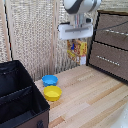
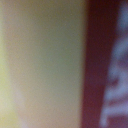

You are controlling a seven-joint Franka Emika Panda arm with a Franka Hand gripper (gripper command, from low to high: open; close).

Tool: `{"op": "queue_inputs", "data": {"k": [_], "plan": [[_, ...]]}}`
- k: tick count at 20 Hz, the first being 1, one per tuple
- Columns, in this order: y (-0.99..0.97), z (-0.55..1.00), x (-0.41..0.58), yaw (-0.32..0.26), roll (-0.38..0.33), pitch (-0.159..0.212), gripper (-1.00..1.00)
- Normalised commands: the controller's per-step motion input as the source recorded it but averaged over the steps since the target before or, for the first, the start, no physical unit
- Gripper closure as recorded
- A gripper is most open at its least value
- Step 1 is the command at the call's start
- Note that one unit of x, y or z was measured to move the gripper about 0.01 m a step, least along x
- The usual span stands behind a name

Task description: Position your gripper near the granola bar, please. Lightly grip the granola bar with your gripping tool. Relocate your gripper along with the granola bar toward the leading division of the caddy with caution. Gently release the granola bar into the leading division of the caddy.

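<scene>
Hanging high above the bench (image 1: 95,100), the tool (image 1: 77,39) sits at the end of the white arm, with the bar (image 1: 77,49) dangling just below it, clear of the wood. The bar's red and yellow-orange face is turned toward the exterior view, and its top edge runs up into the tool's white body. The fingers themselves are hidden behind that body, so I cannot tell how far apart they stand; the bar hangs from them with no other support in sight.

Taking the caddy (image 1: 20,97) as the mark: it sits at the exterior view's lower left, open at the top, a divider splitting it into compartments. The yellow bowl (image 1: 52,93) lies just beside its wall, the blue bowl (image 1: 49,80) just past that and touching it. The bar is well apart from the caddy, higher and farther back, near the brown cabinet (image 1: 111,45).

The wrist view is a blur: a pale yellow-green field beside the bar's dark red band (image 2: 95,65).
</scene>
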Motion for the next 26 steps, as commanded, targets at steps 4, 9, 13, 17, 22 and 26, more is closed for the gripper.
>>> {"op": "queue_inputs", "data": {"k": [4,9,13,17,22,26], "plan": [[0.59,0.91,0.000,-0.168,-0.025,-0.076,1.00],[0.45,0.62,0.047,-0.228,-0.117,-0.050,1.00],[0.33,0.32,0.009,-0.283,-0.098,-0.027,1.00],[0.35,0.05,-0.084,-0.266,-0.069,0.006,1.00],[0.56,0.00,-0.119,-0.187,-0.064,0.041,1.00],[0.72,0.01,-0.266,-0.085,-0.033,0.039,1.00]]}}
